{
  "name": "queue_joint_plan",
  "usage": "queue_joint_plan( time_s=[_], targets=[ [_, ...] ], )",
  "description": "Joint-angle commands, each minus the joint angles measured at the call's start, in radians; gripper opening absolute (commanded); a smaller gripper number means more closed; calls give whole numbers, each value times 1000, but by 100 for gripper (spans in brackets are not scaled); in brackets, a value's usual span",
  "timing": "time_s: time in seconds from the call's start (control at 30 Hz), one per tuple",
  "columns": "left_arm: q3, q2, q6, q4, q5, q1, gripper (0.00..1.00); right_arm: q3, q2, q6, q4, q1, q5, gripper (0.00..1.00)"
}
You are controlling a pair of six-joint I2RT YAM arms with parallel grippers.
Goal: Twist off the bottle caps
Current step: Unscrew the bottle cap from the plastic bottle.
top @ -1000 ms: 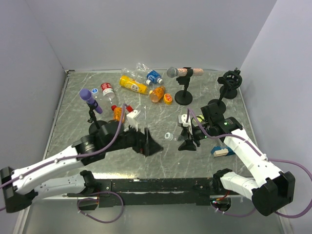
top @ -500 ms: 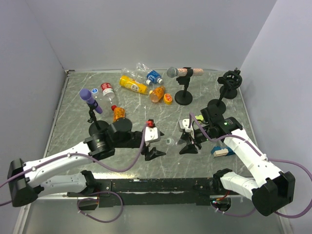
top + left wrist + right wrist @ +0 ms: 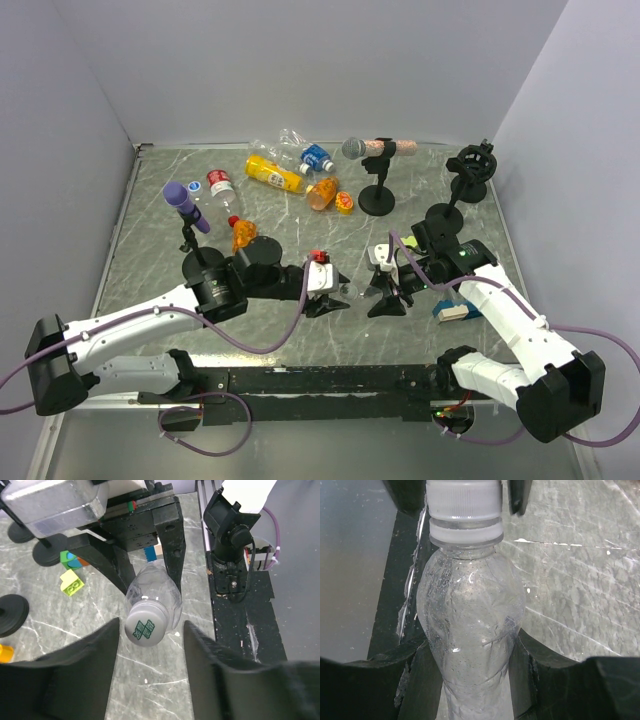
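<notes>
A small clear bottle (image 3: 470, 605) lies level between the two arms, with my right gripper (image 3: 470, 645) shut on its body. Its white cap (image 3: 145, 626), printed in green, points at my left gripper (image 3: 151, 630). That gripper is open, one finger on each side of the cap with a narrow gap on both sides. In the top view the left gripper (image 3: 330, 298) and right gripper (image 3: 383, 292) face each other at mid-table, and the bottle between them barely shows. From the right wrist, the cap (image 3: 465, 502) sits between the left gripper's dark fingertips (image 3: 520, 495).
Other bottles lie at the back: yellow (image 3: 272, 174), red-labelled (image 3: 220, 185), blue-labelled (image 3: 315, 157), stubby orange (image 3: 322, 192), and one orange (image 3: 241, 234) behind the left arm. A purple microphone (image 3: 186, 208), grey microphone (image 3: 360, 148), black stand (image 3: 470, 165) and blue-white block (image 3: 452, 311) stand around.
My left arm has swung right up to the bottle's cap, and its jaws have narrowed from wide open. The right gripper has held the bottle still.
</notes>
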Motion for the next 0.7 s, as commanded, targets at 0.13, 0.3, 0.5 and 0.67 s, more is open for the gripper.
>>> queue_joint_plan(
  time_s=[0.13,0.3,0.5,0.67],
  targets=[
    [56,30,-12,54,24,2,28,0,-5,-26,13,3,-48,18],
    [70,30,-81,39,1,2,1,0,0,1,30,3,-33,18],
    [59,11,-468,40,-129,2,1,3,5,61,65,2,7,17],
    [164,36,-896,-148,-249,2,1,2,12,83,80,2,21,17]
  ],
)
